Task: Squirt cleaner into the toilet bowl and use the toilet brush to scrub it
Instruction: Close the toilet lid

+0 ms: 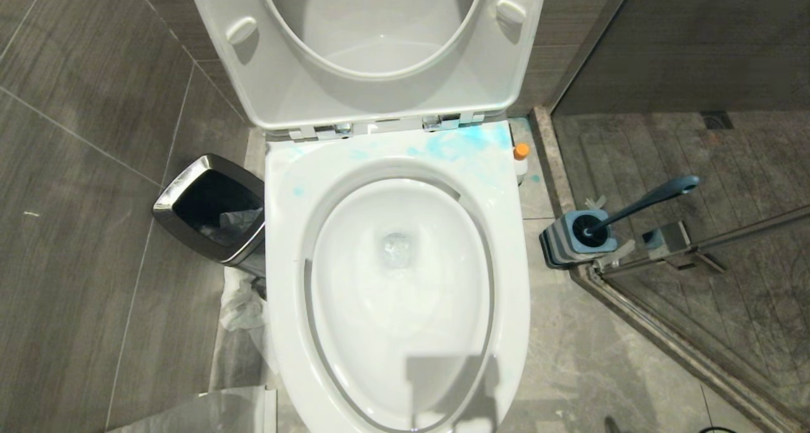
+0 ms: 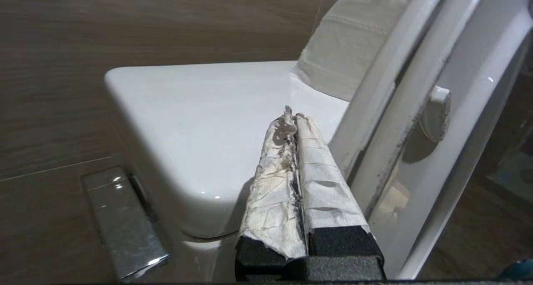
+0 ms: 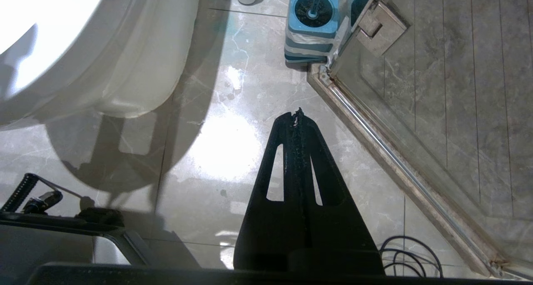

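Looking from left to right, a shiny bin (image 1: 212, 214) stands on the floor to the left of the toilet (image 1: 506, 281). The left gripper (image 2: 293, 118) is up beside the raised seat (image 2: 458, 89), near the tank (image 2: 200, 122), with its taped fingers pressed together and holding nothing. The bowl (image 1: 354, 306) looks white and wet, and blue cleaner (image 1: 455, 145) is smeared on the far rim. So the squirting seems done. A bottle with an orange cap (image 1: 521, 151) sits at the far right. The brush (image 1: 639, 205) rests in its blue holder (image 1: 573, 240) on the right, so the scrubbing seems done too. The right gripper (image 3: 296, 116) hangs closed and empty over the floor.
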`<state>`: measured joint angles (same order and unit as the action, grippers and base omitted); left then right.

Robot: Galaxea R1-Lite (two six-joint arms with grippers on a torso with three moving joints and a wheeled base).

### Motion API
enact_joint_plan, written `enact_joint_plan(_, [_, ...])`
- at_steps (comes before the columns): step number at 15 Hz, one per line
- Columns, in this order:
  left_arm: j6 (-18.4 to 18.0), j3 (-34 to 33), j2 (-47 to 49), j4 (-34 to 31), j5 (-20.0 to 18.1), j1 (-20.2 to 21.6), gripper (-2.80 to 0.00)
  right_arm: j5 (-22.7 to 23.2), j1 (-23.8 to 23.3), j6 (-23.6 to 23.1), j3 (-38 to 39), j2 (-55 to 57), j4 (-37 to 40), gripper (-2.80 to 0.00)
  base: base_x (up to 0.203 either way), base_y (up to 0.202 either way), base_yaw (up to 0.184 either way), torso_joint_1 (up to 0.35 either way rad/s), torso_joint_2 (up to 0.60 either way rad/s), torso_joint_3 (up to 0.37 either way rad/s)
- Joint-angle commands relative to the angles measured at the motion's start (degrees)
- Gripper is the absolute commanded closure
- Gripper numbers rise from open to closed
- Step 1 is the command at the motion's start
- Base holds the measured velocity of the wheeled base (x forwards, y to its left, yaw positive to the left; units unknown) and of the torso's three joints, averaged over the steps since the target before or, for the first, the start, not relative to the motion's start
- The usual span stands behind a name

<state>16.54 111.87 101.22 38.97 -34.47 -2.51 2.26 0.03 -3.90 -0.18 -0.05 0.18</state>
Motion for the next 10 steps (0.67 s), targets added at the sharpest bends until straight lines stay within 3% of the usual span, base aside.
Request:
enact_joint_plan(1, [-2.1, -0.2, 0.2, 0.2, -0.2, -2.0, 0.0, 0.0, 0.0, -0.1, 0.0, 0.0, 0.0, 0.0, 0.0, 0.0, 0.0, 0.0, 0.0, 0.0])
enact_joint_plan(4, [-6.0, -0.2, 1.0, 0.5, -0.1, -3.9, 0.0, 0.0, 0.0, -0.1, 0.0, 0.0, 0.0, 0.0, 0.0, 0.0, 0.0, 0.0, 0.0, 0.0])
enact_joint_plan(7, [-5.2, -0.9, 0.4, 0.9, 0.7, -4.1, 0.0, 0.0, 0.1, -0.1, 0.0, 0.0, 0.0, 0.0, 0.0, 0.0, 0.0, 0.0, 0.0, 0.0])
enact_joint_plan(10, [-2.6, -4.8, -1.9, 0.3, -3.6, -3.8, 0.0, 0.0, 0.1, -0.1, 0.0, 0.0, 0.0, 0.0, 0.0, 0.0, 0.0, 0.0, 0.0, 0.0])
